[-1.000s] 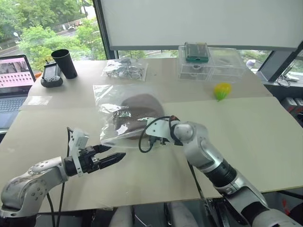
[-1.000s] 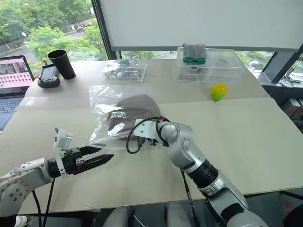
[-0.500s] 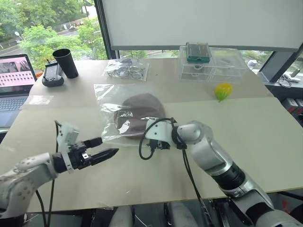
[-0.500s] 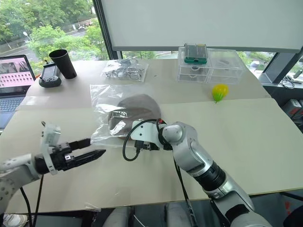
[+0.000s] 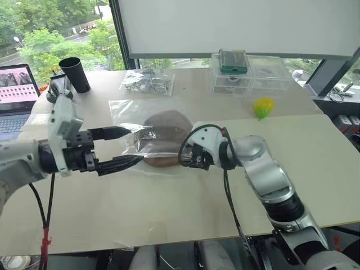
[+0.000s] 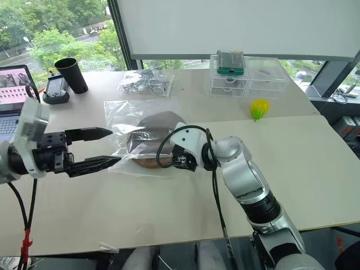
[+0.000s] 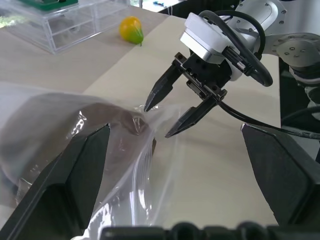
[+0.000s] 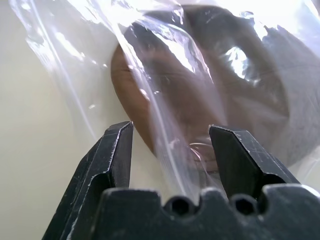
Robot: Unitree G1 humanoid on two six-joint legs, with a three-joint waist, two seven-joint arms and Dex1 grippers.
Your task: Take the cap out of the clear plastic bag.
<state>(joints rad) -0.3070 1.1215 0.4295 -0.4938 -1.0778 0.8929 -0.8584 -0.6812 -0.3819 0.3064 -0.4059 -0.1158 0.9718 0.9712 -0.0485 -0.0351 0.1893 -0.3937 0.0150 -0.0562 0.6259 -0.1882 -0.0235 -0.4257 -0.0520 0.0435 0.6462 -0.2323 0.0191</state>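
The brown cap (image 5: pixel 166 125) lies inside the clear plastic bag (image 5: pixel 128 112) in the middle of the table. My right gripper (image 5: pixel 184 158) is at the bag's near right edge. In the right wrist view the right gripper (image 8: pixel 170 130) is open, with bag film (image 8: pixel 75 60) running between its fingers and the cap (image 8: pixel 190 95) just beyond. My left gripper (image 5: pixel 126 147) hovers wide open at the bag's left side, one finger above the other. The left wrist view looks across the bag (image 7: pixel 60 130) at the right gripper (image 7: pixel 159 121).
At the table's far left stand a black cup (image 5: pixel 76 75), a handheld device (image 5: pixel 56 84) and a laptop (image 5: pixel 14 98). Behind the bag lies a smaller bag of metallic items (image 5: pixel 147 81). Clear drawers (image 5: pixel 247 76) and a yellow-green fruit (image 5: pixel 264 107) sit at the back right.
My left gripper has risen from the table and rolled, so its fingers now stand one above the other beside the bag. The right gripper has lifted a little and rolled at the bag's edge.
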